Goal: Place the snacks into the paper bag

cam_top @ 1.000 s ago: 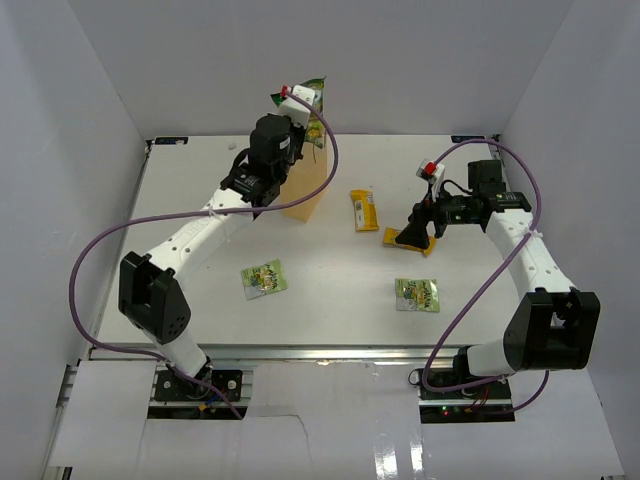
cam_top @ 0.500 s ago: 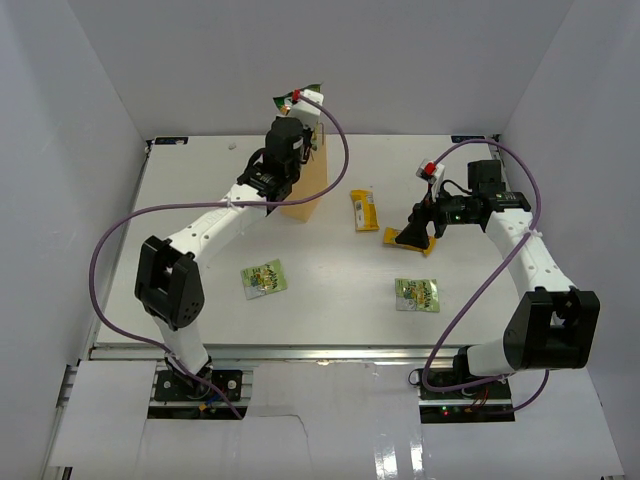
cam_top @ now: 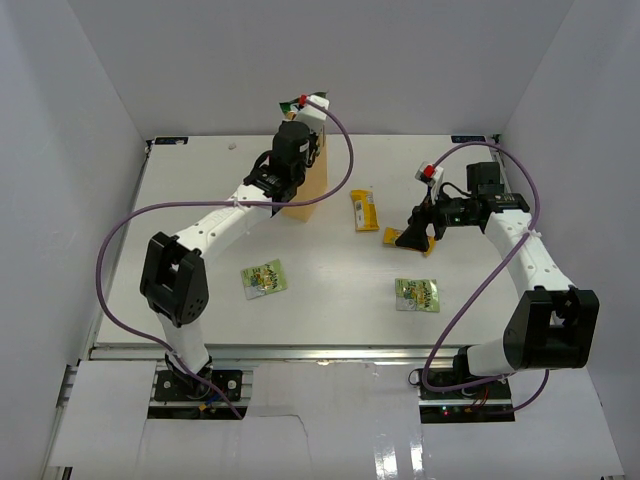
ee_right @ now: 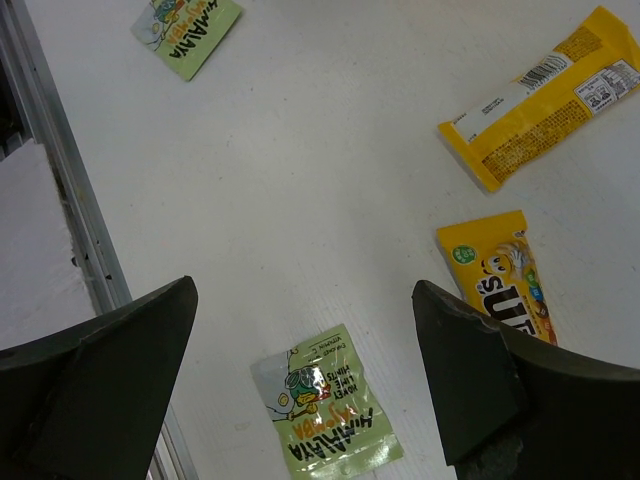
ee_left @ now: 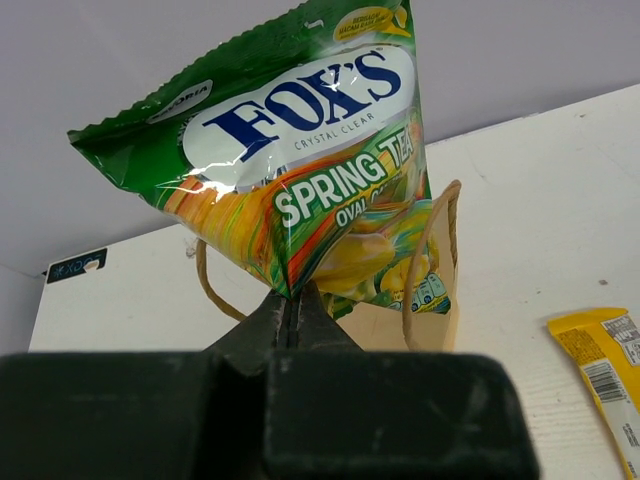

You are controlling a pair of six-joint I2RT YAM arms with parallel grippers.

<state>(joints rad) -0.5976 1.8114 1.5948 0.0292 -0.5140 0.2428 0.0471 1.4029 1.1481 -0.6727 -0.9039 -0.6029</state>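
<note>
My left gripper (ee_left: 290, 305) is shut on the bottom corner of a green Fox's snack packet (ee_left: 300, 150), which it holds up over the tan paper bag (ee_left: 425, 305). From above, that gripper (cam_top: 303, 118) and packet (cam_top: 293, 101) sit over the bag (cam_top: 310, 190) at the back of the table. My right gripper (ee_right: 305, 290) is open and holds nothing; it hovers above a yellow M&M's packet (ee_right: 500, 275), with a green mint packet nearby. A yellow bar wrapper (ee_right: 545, 95) and another green packet (ee_right: 187, 30) lie flat farther off.
White walls enclose the table on three sides. A metal rail (ee_right: 70, 200) runs along the table's near edge. The left arm's purple cable (cam_top: 120, 240) loops out to the left, and the right arm's cable (cam_top: 470, 300) hangs by its base.
The left arm has come down a little, still holding the green packet over the bag. The right arm has hardly moved and stays open.
</note>
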